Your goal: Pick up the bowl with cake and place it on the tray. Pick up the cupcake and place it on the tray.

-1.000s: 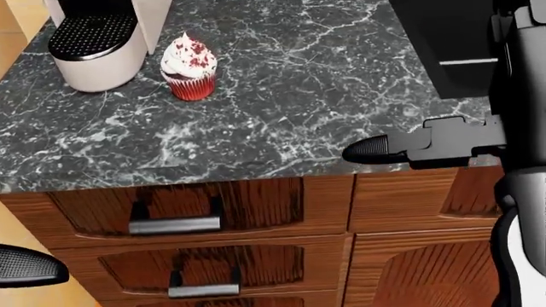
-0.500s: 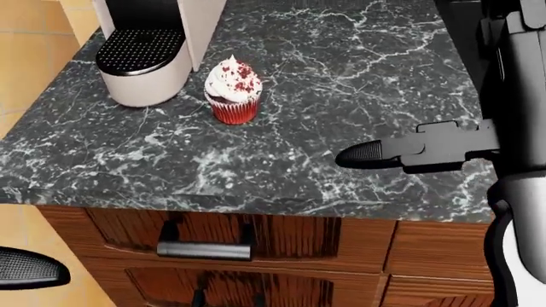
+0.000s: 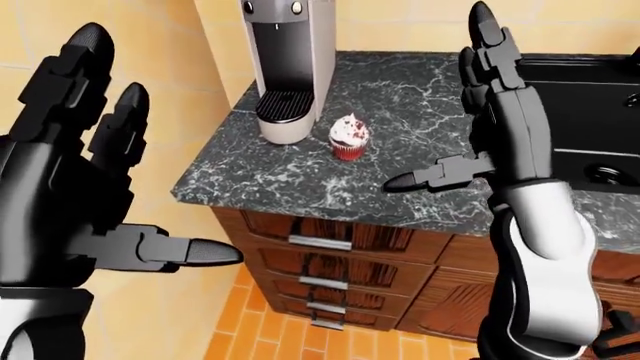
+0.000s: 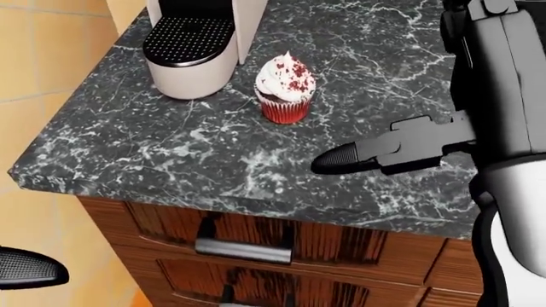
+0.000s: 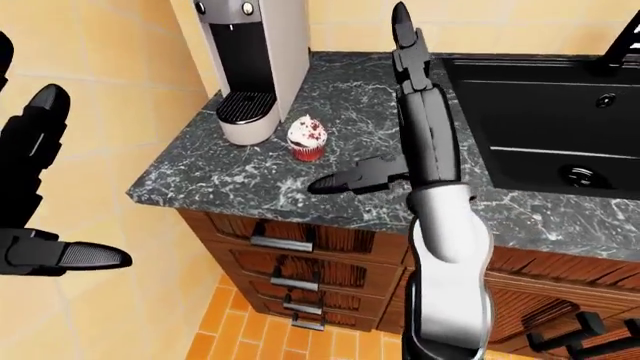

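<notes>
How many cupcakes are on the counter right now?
1. The cupcake stands on the marble counter, just right of the coffee machine in the head view. None other shows.

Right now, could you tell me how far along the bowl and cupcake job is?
Nothing looks done: no tray or bowl with cake appears in any view. The cupcake stands untouched on the marble counter, beside the coffee machine. Neither hand holds anything: the right hand hangs open over the counter, apart from the cupcake, and the left hand is open off the counter's edge. Both placements remain.
</notes>
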Tool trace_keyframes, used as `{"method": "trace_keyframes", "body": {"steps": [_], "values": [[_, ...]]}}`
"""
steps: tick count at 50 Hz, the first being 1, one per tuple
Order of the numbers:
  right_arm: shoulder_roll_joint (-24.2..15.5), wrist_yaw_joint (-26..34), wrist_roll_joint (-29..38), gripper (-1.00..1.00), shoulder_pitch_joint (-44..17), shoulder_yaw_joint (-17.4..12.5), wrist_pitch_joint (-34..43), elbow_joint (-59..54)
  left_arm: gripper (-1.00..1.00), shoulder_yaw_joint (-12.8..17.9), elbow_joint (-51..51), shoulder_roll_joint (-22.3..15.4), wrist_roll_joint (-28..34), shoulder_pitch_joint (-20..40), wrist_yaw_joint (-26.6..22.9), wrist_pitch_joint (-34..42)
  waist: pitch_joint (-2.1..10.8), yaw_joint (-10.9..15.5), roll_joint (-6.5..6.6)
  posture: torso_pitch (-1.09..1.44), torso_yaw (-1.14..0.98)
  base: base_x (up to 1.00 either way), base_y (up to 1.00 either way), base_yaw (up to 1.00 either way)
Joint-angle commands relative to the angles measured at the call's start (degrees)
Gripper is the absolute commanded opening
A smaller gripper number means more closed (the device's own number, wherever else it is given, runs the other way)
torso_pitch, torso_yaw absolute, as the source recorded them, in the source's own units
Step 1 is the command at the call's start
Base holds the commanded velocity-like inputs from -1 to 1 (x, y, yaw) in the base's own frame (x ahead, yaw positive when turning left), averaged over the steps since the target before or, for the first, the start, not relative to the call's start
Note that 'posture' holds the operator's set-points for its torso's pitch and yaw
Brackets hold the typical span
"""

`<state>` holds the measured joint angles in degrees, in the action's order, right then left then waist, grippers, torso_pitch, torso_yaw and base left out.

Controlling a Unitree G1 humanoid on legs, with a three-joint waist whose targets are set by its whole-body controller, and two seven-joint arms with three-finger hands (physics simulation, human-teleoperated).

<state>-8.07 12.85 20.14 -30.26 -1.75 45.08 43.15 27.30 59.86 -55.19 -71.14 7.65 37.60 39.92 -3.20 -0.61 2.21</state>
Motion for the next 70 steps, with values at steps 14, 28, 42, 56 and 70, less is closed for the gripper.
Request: {"method": "trace_keyframes", "body": {"steps": [14,28,42,56,70], "values": [[4.62,7.14,13.73,1.00,-6.39,5.78,0.68,-5.79,1.00,2.20,0.14,-1.53,0.20,0.04,0.21,-2.20,0.95,-0.10,0.95,0.00,0.00,0.00,0.00,0.00],[8.63,7.35,16.77,1.00,-10.68,6.53,-5.00,-17.07,1.00,1.81,0.14,-1.00,0.51,0.78,0.28,-1.55,0.97,-0.40,1.52,0.00,0.00,0.00,0.00,0.00],[9.80,5.26,17.19,1.00,-13.93,7.17,-11.01,-28.35,1.00,1.57,0.14,1.49,4.03,-0.43,-2.42,-1.08,1.05,-0.47,1.73,0.00,0.00,0.00,0.00,0.00],[11.81,4.21,18.84,1.00,-17.61,7.28,-12.46,-36.22,1.00,1.94,0.14,1.53,4.09,-1.39,-2.68,-1.76,1.15,-0.42,1.84,0.00,0.00,0.00,0.00,0.00],[10.41,0.41,16.38,1.00,-20.87,5.75,-15.44,-46.34,1.00,1.38,0.14,2.16,4.86,-1.00,-2.99,-1.23,1.33,-0.35,1.93,0.00,0.00,0.00,0.00,0.00]]}}
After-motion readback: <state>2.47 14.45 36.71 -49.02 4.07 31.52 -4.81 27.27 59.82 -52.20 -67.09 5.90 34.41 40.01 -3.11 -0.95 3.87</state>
